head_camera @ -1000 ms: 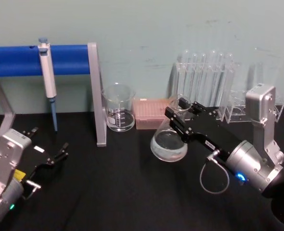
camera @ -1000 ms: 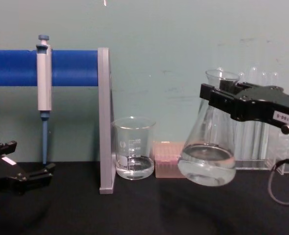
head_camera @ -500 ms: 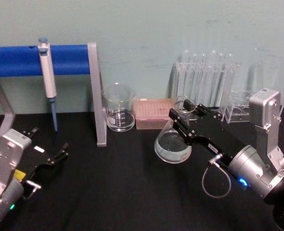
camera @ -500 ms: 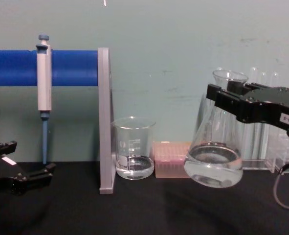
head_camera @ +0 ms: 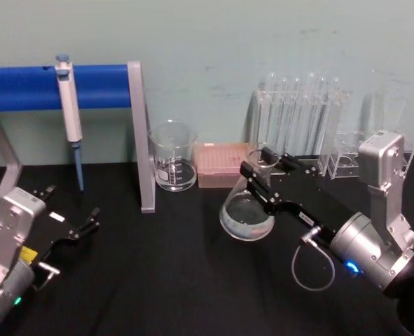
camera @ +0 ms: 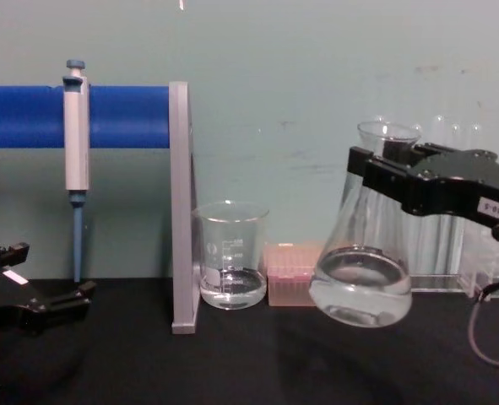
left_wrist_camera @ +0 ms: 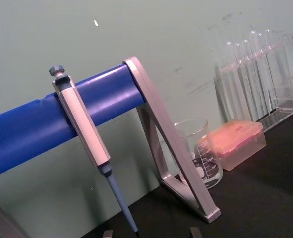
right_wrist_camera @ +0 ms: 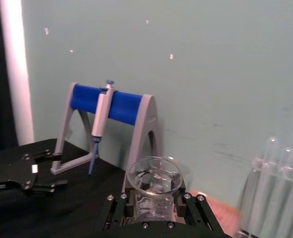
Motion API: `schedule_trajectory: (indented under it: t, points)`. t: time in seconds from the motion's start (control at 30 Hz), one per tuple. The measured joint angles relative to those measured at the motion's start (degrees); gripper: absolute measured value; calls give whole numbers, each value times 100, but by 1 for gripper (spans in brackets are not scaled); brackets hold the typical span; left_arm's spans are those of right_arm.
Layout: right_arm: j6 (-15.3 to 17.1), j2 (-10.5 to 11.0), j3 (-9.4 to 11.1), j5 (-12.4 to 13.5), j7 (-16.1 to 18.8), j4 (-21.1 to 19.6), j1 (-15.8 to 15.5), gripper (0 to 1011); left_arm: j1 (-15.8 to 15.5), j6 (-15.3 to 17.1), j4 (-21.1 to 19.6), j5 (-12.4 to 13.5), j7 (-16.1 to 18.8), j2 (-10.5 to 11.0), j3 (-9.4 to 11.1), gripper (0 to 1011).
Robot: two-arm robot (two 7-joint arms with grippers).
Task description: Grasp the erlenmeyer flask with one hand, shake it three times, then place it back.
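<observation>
1. The right gripper stays clamped on the neck of the erlenmeyer flask. The flask has swung back toward the robot's left since 0.5 s ago, roughly to where it hung 1 s ago.
2. That side-to-side swing suggests the shaking is under way. I cannot tell which of the 3 shakes this is, and the flask is not yet set down.
3. The flask hangs tilted, clear of the black table, in front of the test tube rack, with clear liquid pooled in its base.
4. The left gripper sits parked at the left, fingers apart and empty.
5. On the table stand a beaker, a pink tip box and a blue-bar stand holding a pipette. A pale green wall rises behind.
</observation>
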Motion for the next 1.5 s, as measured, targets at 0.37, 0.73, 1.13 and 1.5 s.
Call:
schedule_trajectory:
  t: [0.37,0.73,1.13,1.5]
  points:
    - [-159,190,-268,257,722,121,212,449,0,0,0,0,0,0,0,1001]
    - [-378,477,-685,650,1698,203,456,449,0,0,0,0,0,0,0,1001]
    - [-497,623,-886,833,1899,238,567,449,0,0,0,0,0,0,0,1001]
    - [-664,606,-772,665,1150,111,379,449,0,0,0,0,0,0,0,1001]
